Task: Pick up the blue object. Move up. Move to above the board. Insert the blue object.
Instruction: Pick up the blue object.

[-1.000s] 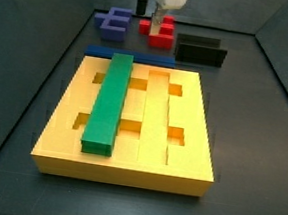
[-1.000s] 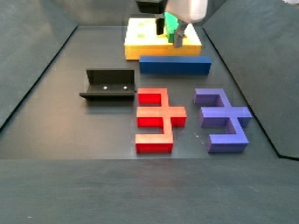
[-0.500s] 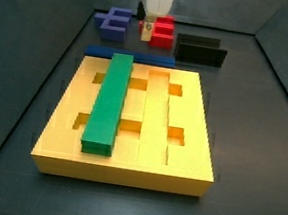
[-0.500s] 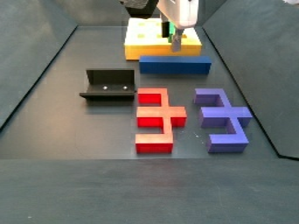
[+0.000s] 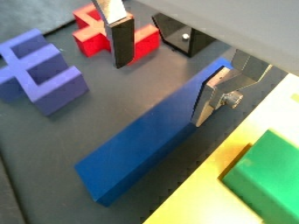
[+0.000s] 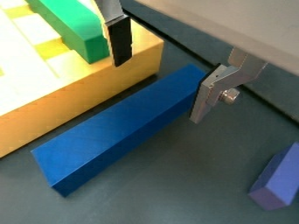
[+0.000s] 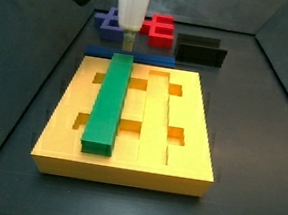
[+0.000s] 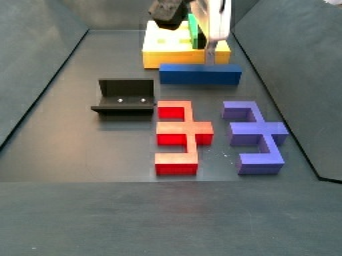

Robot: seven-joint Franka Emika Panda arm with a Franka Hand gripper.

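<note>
The blue object (image 6: 117,131) is a long deep-blue bar lying flat on the dark floor, right along the edge of the yellow board (image 6: 70,98). My gripper (image 6: 159,89) is open just above the bar, one finger (image 6: 119,44) on the board side and the other finger (image 6: 208,94) on the far side. Both wrist views show the blue object (image 5: 158,131) under the gap with nothing gripped. In both side views the gripper (image 8: 214,50) hangs low over the blue object (image 8: 201,75). The board (image 7: 188,151) hides part of the blue object (image 7: 147,57) in one side view. A green bar (image 7: 110,100) lies in one groove.
Beyond the bar stand a red cross-shaped piece (image 8: 181,135), a purplish-blue notched block (image 8: 257,135) and the dark fixture (image 8: 124,97). The same red piece (image 7: 161,28), block (image 7: 115,21) and fixture (image 7: 202,50) show behind the gripper. Dark walls enclose the floor.
The gripper has shifted sideways along the board's edge and come down, from higher near the red piece to low over the blue object. Nothing else moved.
</note>
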